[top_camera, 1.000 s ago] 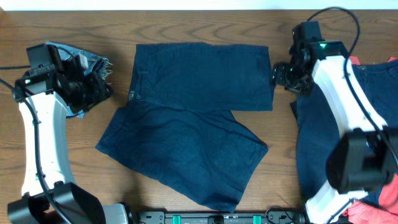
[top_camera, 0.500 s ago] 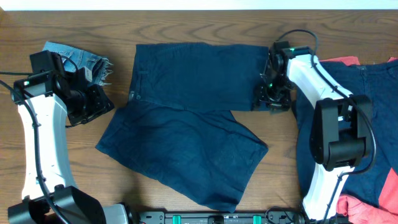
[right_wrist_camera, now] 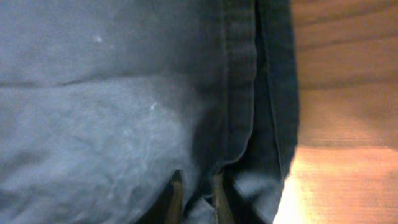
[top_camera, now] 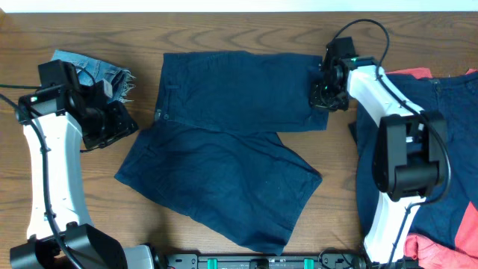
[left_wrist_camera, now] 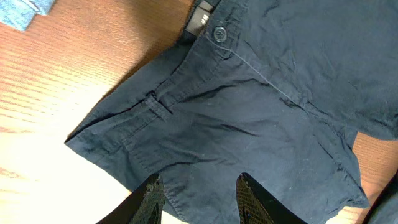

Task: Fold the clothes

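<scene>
We are looking at one pair of navy shorts [top_camera: 224,149] lying spread on the table [top_camera: 104,217] with bare wood bordering its near hem, our left hand [left_wrist_camera: 199,202] hovering partly open and empty beside the waistband, our right hand [right_wrist_camera: 196,199] pinching the far right hem, and one denim piece [top_camera: 104,71] lying far left.

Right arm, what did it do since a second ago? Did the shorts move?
The right gripper swung in from beside the dark shorts onto their leg hem. The left gripper shifted slightly back toward its base. The shorts and the denim stayed put.
</scene>
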